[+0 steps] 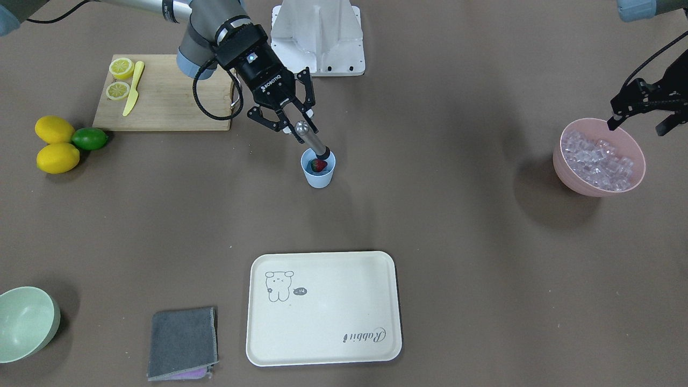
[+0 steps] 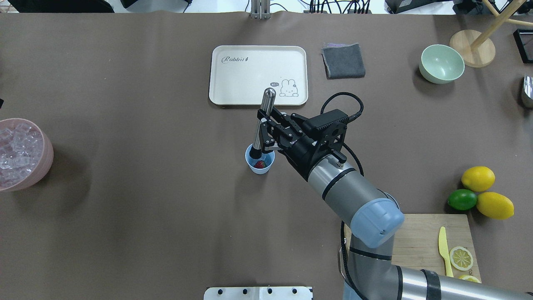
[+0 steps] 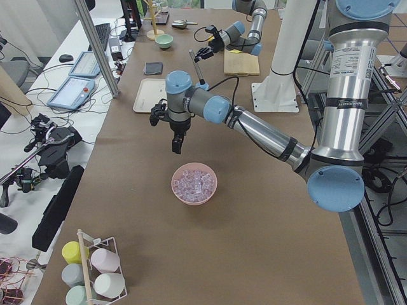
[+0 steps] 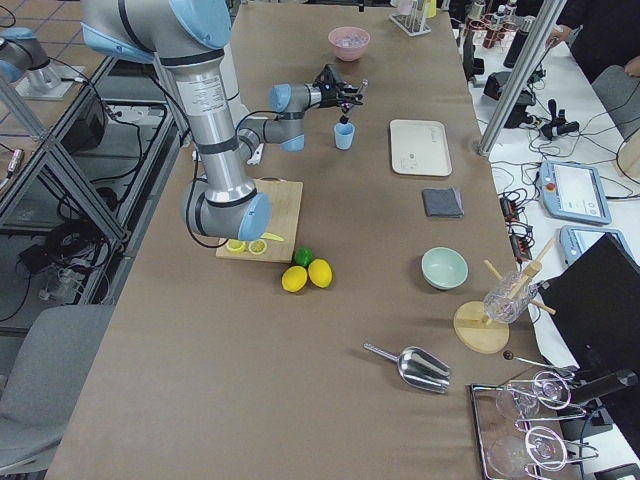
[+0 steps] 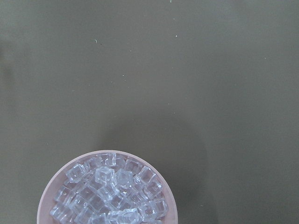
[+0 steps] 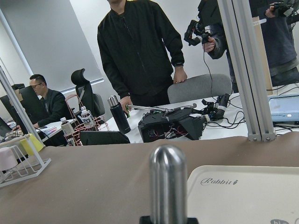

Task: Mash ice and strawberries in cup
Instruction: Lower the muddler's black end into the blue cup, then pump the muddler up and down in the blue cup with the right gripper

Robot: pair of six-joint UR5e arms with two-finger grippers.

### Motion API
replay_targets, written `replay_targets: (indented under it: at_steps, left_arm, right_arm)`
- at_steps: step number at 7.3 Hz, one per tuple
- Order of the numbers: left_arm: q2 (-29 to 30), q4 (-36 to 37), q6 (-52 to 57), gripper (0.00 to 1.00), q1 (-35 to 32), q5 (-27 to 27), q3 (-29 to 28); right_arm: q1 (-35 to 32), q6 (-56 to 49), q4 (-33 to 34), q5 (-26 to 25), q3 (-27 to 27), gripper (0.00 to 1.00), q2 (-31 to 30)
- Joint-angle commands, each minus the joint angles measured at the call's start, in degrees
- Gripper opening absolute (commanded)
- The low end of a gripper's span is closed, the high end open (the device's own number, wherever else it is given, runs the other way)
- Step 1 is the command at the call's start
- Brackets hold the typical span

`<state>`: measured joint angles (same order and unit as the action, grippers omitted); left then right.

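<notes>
My right gripper [image 2: 263, 121] has its jaws clamped on the shaft of a steel muddler [image 2: 262, 125], gripping it a little below the rounded top. The muddler leans, with its lower end just above the cup's opening. The strawberry [image 1: 320, 165] lies in the cup, red with a bit of green showing. The muddler's tip is still above it, not pressing on it. The cup stands upright near the middle of the table, between the robot's base and the cream tray [image 1: 333, 312].

My left gripper [image 1: 638, 126] hangs with its jaws apart and nothing between them. It sits over the robot-side rim of the pink bowl [image 1: 570, 172]. The ice [image 1: 596, 158] is heaped in that bowl, well apart from the cup. I cannot make out any cubes in the cup.

On the right arm's side is a wooden cutting board [image 1: 172, 102] carrying two lemon halves [image 1: 121, 68] and a yellow knife [image 1: 133, 88]. Just beside it lie two whole lemons [image 1: 54, 129] and a lime [image 1: 89, 138], touching one another.
</notes>
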<state>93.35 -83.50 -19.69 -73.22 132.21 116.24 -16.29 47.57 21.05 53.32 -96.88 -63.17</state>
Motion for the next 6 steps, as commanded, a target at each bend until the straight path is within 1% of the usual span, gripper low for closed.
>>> replay_targets:
  at_steps: [1,3,6]
  left_arm:
    - [-0.01,-0.09,-0.09,0.98,-0.08,-0.02,0.12]
    - [-0.01,-0.09,-0.09,0.98,-0.08,-0.02,0.04]
    - [0.08,-0.09,-0.09,0.98,-0.08,-0.11,0.04]
  right_arm:
    - [0.64,-1.07,-2.67,-1.73,3.43,0.00,0.33]
    - [0.64,-1.25,-2.95,-1.64,4.94,0.00,-0.02]
    - [0.82,-1.60,-3.56,-1.29,4.77,0.00,0.24]
